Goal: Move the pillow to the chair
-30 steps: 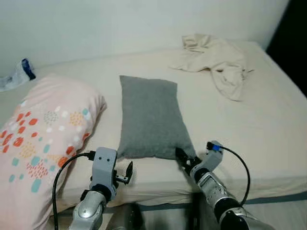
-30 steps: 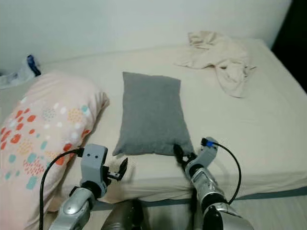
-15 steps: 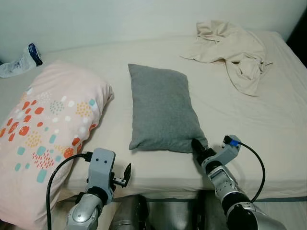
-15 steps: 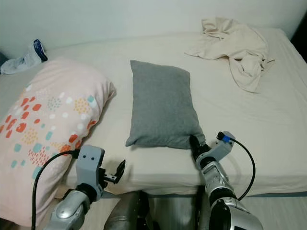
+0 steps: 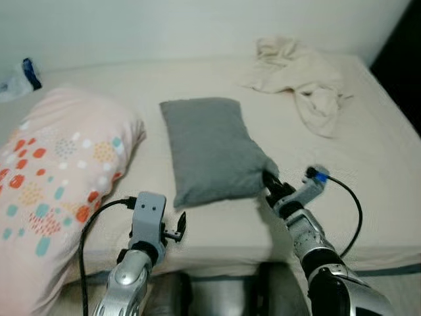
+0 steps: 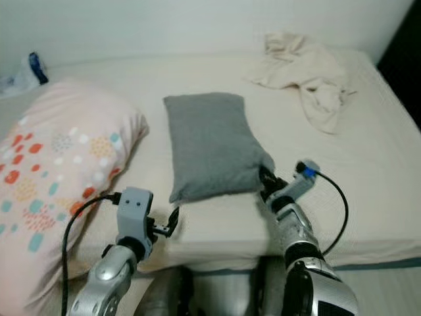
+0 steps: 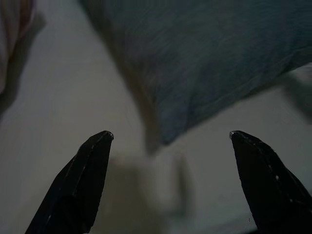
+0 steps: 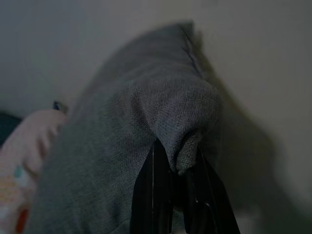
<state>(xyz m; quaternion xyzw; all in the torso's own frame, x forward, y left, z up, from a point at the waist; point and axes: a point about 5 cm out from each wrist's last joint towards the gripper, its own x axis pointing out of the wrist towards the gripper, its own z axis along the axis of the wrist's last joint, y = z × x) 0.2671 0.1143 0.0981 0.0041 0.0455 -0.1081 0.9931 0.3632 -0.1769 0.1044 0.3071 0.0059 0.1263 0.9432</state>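
While I steer from afar, the bed point(image 5: 368, 171) spreads across most of what I see, with a big pink patterned pillow point(image 5: 52, 171) on its left side and a crumpled cream cloth point(image 5: 302, 79) at the far right. Between them, near the front edge, lies the grey pillow point(image 5: 207, 148), the one I judge I am meant to carry. My right gripper point(image 5: 271, 183) is clenched on its near right corner, a small fold of fabric pinched between the fingers point(image 8: 156, 195). My left gripper point(image 5: 179, 227) hovers spread wide just off the near left corner, touching nothing. With so little cloth in that pinch, I worry the corner could slip out once the pillow's weight hangs from it, or the pillow could swing and drag along the bed edge.
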